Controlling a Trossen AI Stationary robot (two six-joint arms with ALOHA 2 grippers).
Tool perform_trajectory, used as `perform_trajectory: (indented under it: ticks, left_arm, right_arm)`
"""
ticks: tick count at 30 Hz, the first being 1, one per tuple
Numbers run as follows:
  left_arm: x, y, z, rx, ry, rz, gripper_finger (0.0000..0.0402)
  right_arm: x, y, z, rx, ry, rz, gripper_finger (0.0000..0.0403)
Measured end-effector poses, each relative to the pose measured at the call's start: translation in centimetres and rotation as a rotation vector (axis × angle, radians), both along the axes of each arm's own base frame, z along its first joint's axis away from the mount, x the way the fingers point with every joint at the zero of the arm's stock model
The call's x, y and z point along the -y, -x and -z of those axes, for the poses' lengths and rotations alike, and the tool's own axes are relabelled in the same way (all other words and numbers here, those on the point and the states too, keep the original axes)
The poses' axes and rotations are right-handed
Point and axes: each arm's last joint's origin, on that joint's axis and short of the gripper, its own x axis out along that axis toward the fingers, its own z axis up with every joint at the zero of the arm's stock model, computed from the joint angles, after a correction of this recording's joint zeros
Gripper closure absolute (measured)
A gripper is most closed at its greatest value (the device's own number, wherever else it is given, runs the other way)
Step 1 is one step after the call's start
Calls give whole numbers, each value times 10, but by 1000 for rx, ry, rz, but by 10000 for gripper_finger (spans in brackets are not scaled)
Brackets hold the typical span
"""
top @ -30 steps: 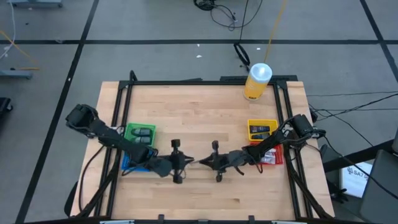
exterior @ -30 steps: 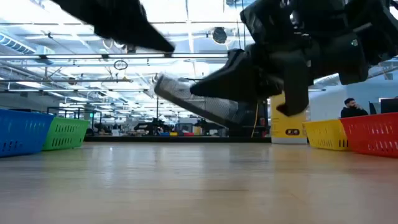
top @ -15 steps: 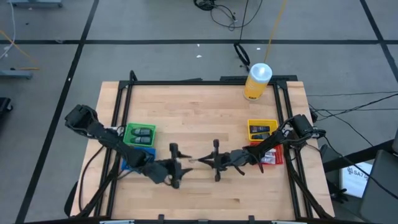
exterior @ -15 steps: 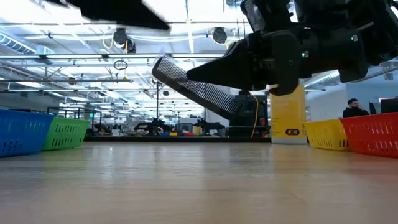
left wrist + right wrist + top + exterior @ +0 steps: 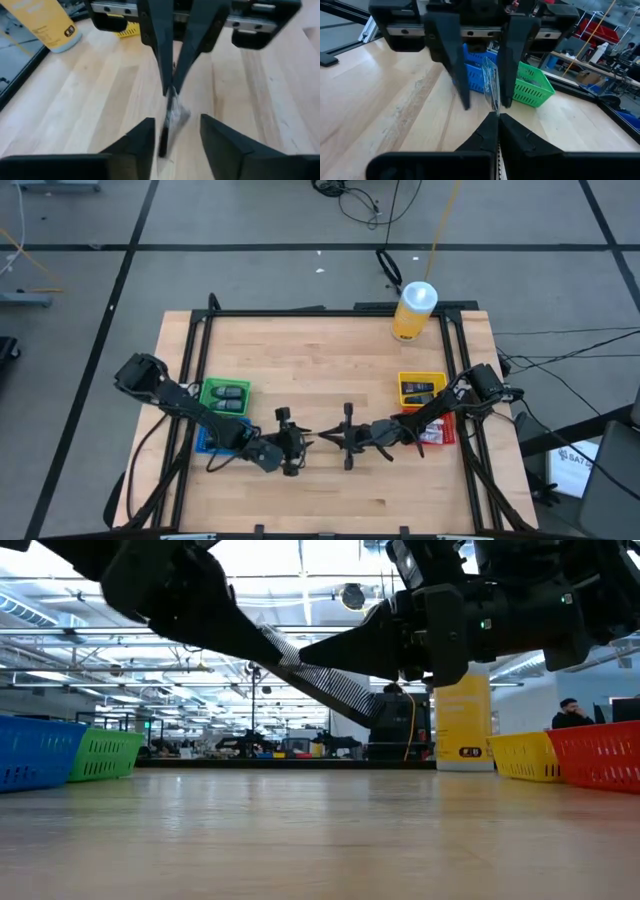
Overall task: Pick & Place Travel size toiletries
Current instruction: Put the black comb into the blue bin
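A slim dark comb in a clear wrapper [image 5: 325, 688] hangs in the air over the table's middle, held by my right gripper [image 5: 496, 120], which is shut on it. In the high view the comb [image 5: 312, 439] sits between the two grippers. My left gripper [image 5: 175, 142] is open. It faces the right gripper [image 5: 326, 438] from the table's left. Its fingers [image 5: 454, 60] stand on either side of the comb's free end; whether they touch it I cannot tell. Dark packets lie in the green bin [image 5: 225, 395] and the yellow bin [image 5: 420, 388]. My right gripper pinches one end of the wrapped comb [image 5: 171, 95] between its two fingertips, coming roughly level from the table's right side. The comb is lifted clear of the table and sticks out past the fingertips toward the left gripper, slanting upward in the low view.
A blue bin [image 5: 212, 442] sits next to the green one at the left edge, and a red bin [image 5: 440, 430] next to the yellow one at the right. The big yellow bottle [image 5: 413, 310] stands at the far right. A person [image 5: 568, 715] is in the room behind.
My left gripper drew back a little toward the table's left. It then came forward toward the right gripper, and its open fingers now straddle the comb's free end. The right gripper stayed in place, shut on the comb, which tipped slightly.
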Motion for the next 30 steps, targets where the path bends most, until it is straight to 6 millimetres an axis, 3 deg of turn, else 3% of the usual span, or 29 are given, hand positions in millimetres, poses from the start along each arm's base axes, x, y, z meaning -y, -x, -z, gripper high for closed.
perform_trajectory:
  ticks: [11, 16, 19, 22, 25, 30]
  left_arm:
    - [1, -2, -2, 30, -16, 10, 387]
    - [2, -1, -2, 22, -17, 14, 389]
    - [4, 8, -7, -19, -16, 17, 393]
    - [8, 21, -22, -85, 22, -10, 397]
    - [16, 40, -51, -193, 105, -25, 391]
    - [27, 82, -101, -577, 380, -105, 398]
  right_arm:
    - [0, 0, 0, 0, -34, 0, 399]
    - [-6, 3, -3, -7, 4, -15, 378]
    - [-14, 12, -26, 30, 11, -26, 336]
    - [-21, 27, -50, 19, 25, 3, 291]
    - [-24, 43, -65, -13, 4, -20, 257]
    - [-25, 66, -59, -63, -112, -43, 230]
